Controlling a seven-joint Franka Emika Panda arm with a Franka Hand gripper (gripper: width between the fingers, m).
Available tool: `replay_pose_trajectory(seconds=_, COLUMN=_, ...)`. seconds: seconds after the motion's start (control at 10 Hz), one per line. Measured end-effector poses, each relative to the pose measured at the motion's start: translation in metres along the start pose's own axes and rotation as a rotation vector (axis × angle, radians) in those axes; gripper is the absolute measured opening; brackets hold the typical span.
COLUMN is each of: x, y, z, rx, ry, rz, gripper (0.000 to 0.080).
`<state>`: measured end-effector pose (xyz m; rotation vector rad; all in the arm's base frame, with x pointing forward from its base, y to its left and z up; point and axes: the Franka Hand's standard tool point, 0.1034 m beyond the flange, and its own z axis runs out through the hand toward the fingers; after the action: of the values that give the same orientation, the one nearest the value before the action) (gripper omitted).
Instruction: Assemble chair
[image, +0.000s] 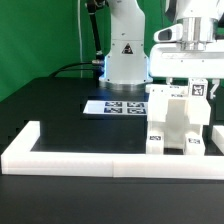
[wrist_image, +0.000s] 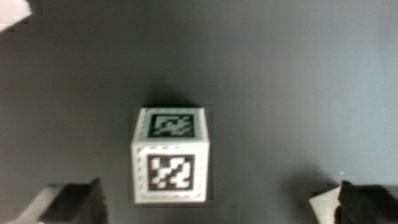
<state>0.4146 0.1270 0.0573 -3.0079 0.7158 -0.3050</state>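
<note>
In the exterior view, the chair (image: 176, 128) is standing on the matte black table (image: 60, 110) at the exterior view's right, just behind the long, low white border wall (image: 90, 158). It is showing as a chunky white plastic structure of square-edged slabs and posts, dotted with small black-and-white tags. The gripper (image: 188, 78) is hanging right above its top, and whether they are touching cannot be told. The thin, flat marker board (image: 120, 105) is lying farther back, in front of the smooth white robot base (image: 125, 50). In the wrist view, a boxy white block (wrist_image: 173, 155), tagged on two faces, is standing against the dark surface, while the two dark fingertips (wrist_image: 71, 203) are sitting wide apart, clear of it on either side and gripping nothing
</note>
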Motion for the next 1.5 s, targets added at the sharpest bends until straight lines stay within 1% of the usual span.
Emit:
replay_pose_trajectory(seconds=0.1, x=-0.008, y=-0.005, z=0.000, rx=-0.006, ry=-0.027, rz=-0.006, gripper=0.0649)
replay_pose_trajectory(seconds=0.3, x=-0.007, y=-0.005, z=0.001, rx=-0.007, ry=-0.025, rz=-0.013, gripper=0.0649)
replay_pose_trajectory(seconds=0.4, x=-0.008, y=-0.004, z=0.002, rx=-0.009, ry=-0.023, rz=-0.015, gripper=0.0649)
replay_pose_trajectory(seconds=0.6, x=-0.014, y=0.002, z=0.011, rx=-0.031, ry=-0.029, rz=-0.025, gripper=0.0649)
replay_pose_trajectory(seconds=0.8, x=-0.016, y=0.004, z=0.015, rx=-0.042, ry=-0.034, rz=-0.031, gripper=0.0649)
replay_pose_trajectory(seconds=1.1, x=-0.015, y=0.009, z=0.019, rx=-0.054, ry=-0.036, rz=-0.037, gripper=0.0649)
replay_pose_trajectory(seconds=1.3, x=-0.015, y=0.017, z=0.027, rx=-0.073, ry=-0.039, rz=-0.034, gripper=0.0649)
replay_pose_trajectory(seconds=1.5, x=-0.014, y=0.016, z=0.027, rx=-0.073, ry=-0.041, rz=-0.034, gripper=0.0649)
